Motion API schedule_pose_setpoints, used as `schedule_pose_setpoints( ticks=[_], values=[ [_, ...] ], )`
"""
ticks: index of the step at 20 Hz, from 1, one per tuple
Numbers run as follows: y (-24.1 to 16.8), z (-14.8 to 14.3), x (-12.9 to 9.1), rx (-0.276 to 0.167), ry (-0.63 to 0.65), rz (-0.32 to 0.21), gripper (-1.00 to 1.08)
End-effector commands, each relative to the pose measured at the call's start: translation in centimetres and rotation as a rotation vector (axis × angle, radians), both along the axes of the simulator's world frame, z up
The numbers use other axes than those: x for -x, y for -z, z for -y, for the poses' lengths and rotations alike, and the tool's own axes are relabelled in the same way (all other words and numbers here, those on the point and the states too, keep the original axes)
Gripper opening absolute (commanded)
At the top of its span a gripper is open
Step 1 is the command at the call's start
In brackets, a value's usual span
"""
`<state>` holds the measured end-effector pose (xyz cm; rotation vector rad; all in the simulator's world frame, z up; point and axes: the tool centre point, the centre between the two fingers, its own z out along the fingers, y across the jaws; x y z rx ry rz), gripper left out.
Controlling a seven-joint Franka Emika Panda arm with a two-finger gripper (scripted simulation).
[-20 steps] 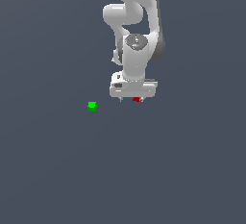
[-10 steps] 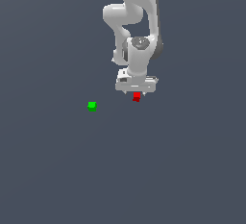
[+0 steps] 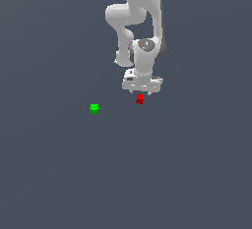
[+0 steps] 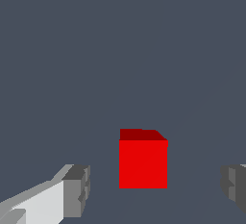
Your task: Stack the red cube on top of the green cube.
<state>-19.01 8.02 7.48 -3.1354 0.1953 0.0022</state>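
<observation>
Wrist view: red cube sits between the wide-spread fingers, touching neither.

I see the red cube as flat matt, smooth, no texture. The green cube has the same plain matt finish. The arm looks like smooth white plastic with a soft sheen; the fingers have dull grey pads. The floor is uniform matt grey.

The red cube sits just right of the exterior view's centre, directly under the gripper. The green cube lies well apart, left and slightly lower. In the wrist view the red cube lies between the spread fingers, touching neither.
</observation>
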Motion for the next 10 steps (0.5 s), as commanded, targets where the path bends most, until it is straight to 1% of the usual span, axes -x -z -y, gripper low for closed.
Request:
schedule_pose_setpoints(
  ticks=[1,10],
  values=[
    [0.32,-0.24,0.47,0.0,0.006,0.001,1.0],
    [0.94,-0.31,0.57,0.0,0.006,0.001,1.0]
  ],
)
